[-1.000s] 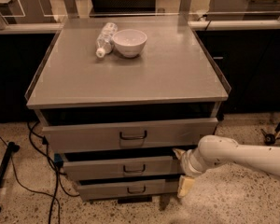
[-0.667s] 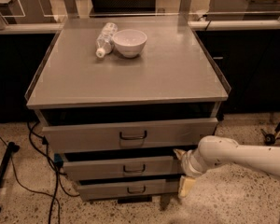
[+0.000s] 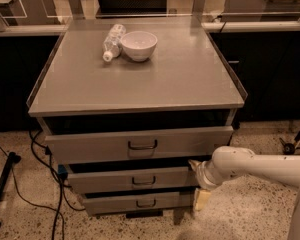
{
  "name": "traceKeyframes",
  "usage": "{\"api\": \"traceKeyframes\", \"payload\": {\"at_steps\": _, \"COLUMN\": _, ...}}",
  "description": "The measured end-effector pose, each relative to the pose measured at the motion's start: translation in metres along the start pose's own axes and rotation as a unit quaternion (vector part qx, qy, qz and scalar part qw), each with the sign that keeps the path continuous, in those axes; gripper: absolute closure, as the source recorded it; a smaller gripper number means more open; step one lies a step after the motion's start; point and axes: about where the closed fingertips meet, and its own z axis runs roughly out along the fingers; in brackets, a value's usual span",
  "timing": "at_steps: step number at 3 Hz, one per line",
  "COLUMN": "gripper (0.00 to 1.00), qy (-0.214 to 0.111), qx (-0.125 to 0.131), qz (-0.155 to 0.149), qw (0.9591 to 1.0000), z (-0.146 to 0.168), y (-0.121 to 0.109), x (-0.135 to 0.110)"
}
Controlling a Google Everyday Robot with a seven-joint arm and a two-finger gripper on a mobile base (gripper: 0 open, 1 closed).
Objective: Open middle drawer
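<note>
With the gripper (image 3: 196, 181) at the right end of the middle drawer (image 3: 105, 180), lower centre, fully open, it should catch the handle (image 3: 143, 180) and pull straight outward.

Surface (image 3: 180, 79): we see smooth grey metal on the cabinet top, matt with a faint sheen.
Middle drawer (image 3: 165, 176): we read the same matt grey sheet metal, with a small dark handle.
Top drawer front (image 3: 95, 145): to us, painted grey metal, smooth and dull.
Gripper (image 3: 196, 182): at the right end of the middle drawer; we take it for pale, smooth plastic.
Arm (image 3: 260, 166): we see a smooth white shell, slightly glossy.
Bowl (image 3: 139, 45): glossy white, ceramic as far as we can tell.
Water bottle (image 3: 112, 41): clear, shiny plastic.
Floor (image 3: 240, 216): we see speckled, stone-like flooring.
Cables (image 3: 42, 159): black and matt.
</note>
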Motion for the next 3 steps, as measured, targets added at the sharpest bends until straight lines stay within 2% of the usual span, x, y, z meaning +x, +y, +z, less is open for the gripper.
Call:
{"api": "traceKeyframes", "payload": {"at_steps": 1, "gripper": 0.00, "qy": -0.001, "qx": -0.002, "qz": 0.007, "qw": 1.0000, "z": 0.007, "y": -0.002, "x": 0.009}}
{"api": "traceKeyframes", "payload": {"at_steps": 3, "gripper": 0.00, "qy": -0.042, "qx": -0.014, "qz": 0.030, "qw": 0.9986, "z": 0.028, "y": -0.004, "x": 0.027}}
